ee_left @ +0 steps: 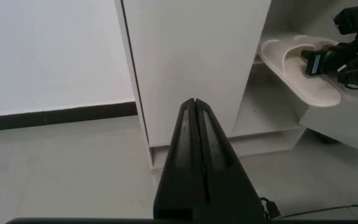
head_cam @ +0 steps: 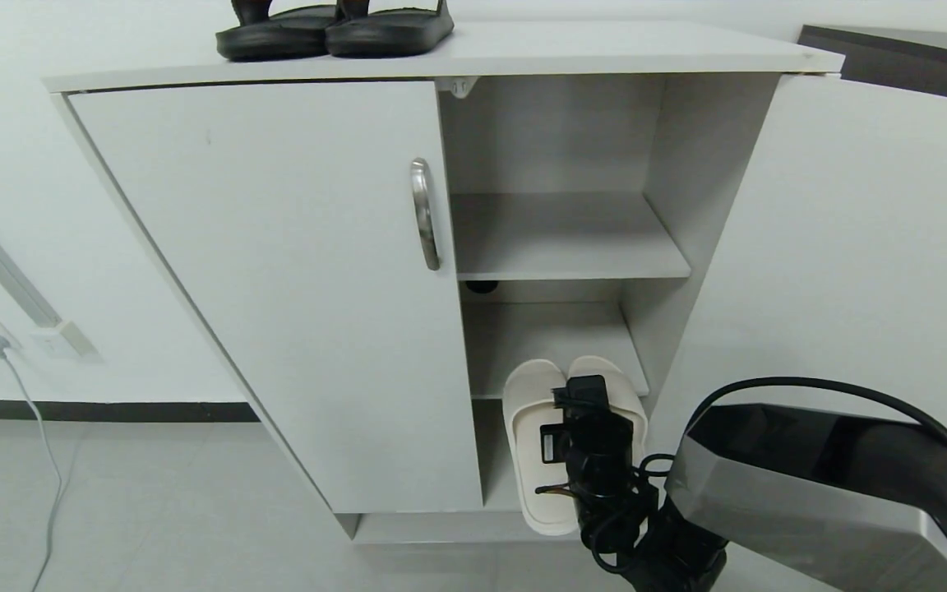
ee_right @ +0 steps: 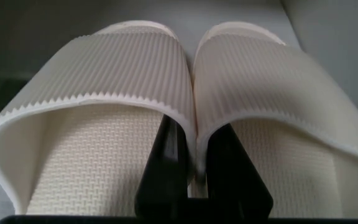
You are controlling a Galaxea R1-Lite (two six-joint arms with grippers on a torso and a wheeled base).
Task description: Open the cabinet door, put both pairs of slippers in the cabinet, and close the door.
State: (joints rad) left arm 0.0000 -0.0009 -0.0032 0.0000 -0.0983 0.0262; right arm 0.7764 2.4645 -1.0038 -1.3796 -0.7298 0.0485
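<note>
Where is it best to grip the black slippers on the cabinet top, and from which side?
Probably pinch the two inner edges where the black slippers touch, one finger in each, coming from the front and above. They lie side by side at the front edge of the cabinet top.

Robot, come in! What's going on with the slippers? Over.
Right hand shut on white slippers at open cabinet, low shelf. Left hand shut, empty. Black slippers on top. Nothing blocking.

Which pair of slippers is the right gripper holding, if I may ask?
The white pair, clamped in the right gripper; the black pair sits atop the cabinet.
</note>
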